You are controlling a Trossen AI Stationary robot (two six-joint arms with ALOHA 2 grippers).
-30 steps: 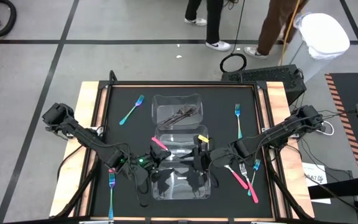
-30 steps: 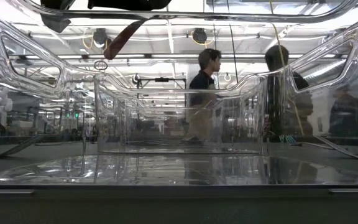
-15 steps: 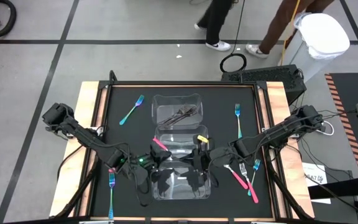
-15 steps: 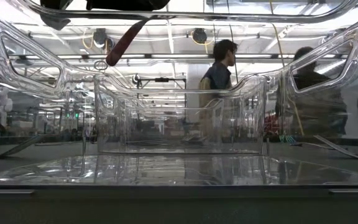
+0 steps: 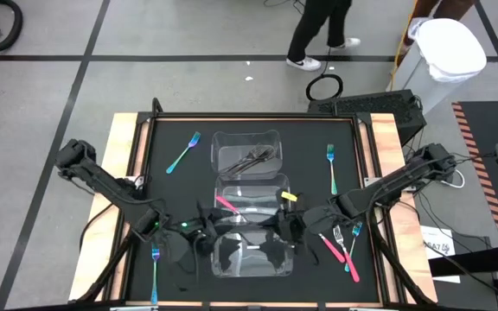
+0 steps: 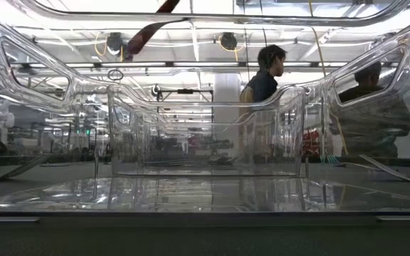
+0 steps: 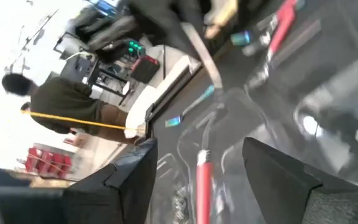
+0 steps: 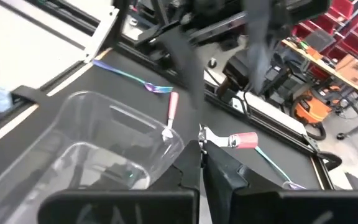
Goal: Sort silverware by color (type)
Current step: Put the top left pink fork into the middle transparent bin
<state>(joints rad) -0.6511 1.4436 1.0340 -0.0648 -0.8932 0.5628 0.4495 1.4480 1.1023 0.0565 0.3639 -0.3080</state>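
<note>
Three clear containers (image 5: 245, 138) sit in a row mid-surface: the far one holds dark grey forks (image 5: 251, 158), a pink fork (image 5: 226, 206) is held above the middle one. Other forks lie scattered on the surface. Light, stiff and slick, they are probably best pinched mid-handle. Left pincer (image 5: 204, 235) is spread, empty; right pincer (image 5: 282, 226) is closed on the pink fork.

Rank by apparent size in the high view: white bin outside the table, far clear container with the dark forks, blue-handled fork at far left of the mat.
1. White bin and clear rectangular plastic container: look alike; unsure which is larger.
2. Blue-handled fork, clearly smallest.
</note>
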